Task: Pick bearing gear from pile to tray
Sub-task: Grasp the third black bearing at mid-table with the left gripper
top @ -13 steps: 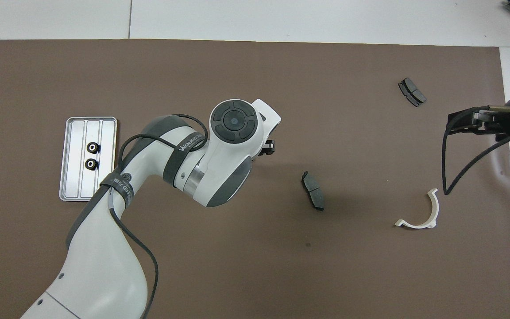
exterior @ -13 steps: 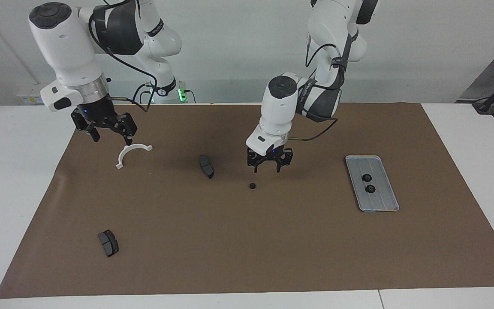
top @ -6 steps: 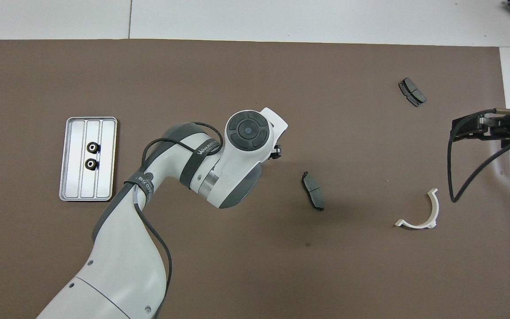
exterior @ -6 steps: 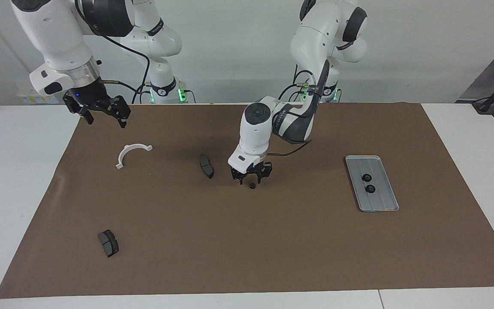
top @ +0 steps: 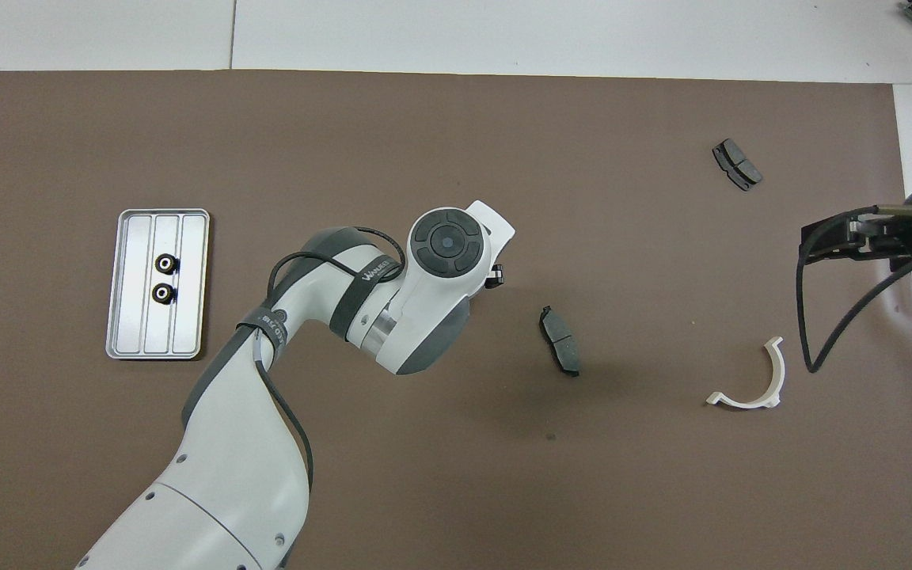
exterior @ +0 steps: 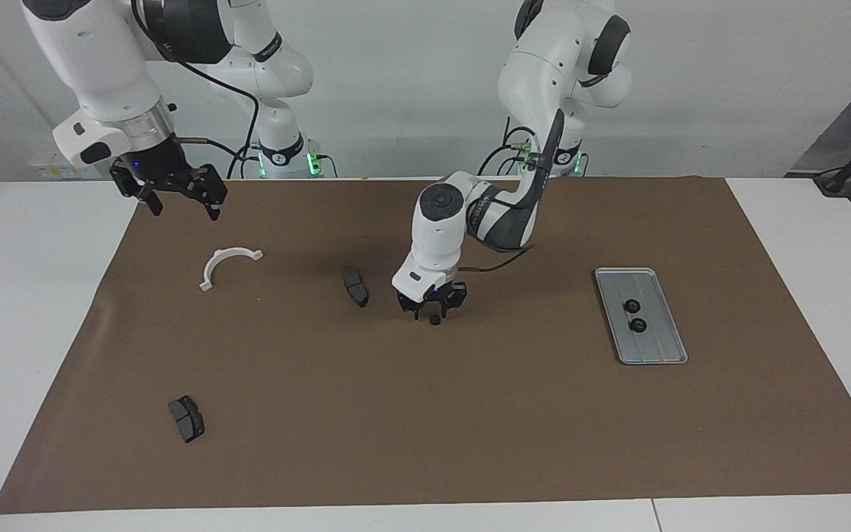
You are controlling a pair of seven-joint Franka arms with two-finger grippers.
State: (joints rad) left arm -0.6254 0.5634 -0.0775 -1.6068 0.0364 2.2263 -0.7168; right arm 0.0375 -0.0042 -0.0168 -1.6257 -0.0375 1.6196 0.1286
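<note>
Facing view, left to right. Right gripper (exterior: 174,193) upper left of frame, raised, fingers wide, empty, waiting. White half-ring bracket (exterior: 224,265) below it. Grey curved pad (exterior: 186,418) lower left; second pad (exterior: 355,286) centre. Left gripper (exterior: 431,308) centre, down at mat, fingers straddling black gear (exterior: 434,320), narrow; grip cannot tell. Tray (exterior: 640,315) right, two gears (exterior: 634,315) inside.

tray (exterior: 673,347): grooved matt metal | mat (exterior: 470,428): matt brown paper | bracket (exterior: 222,264): white plastic

Only a curved pad (exterior: 355,287) (lying flat) flanks the gear (exterior: 434,320).
</note>
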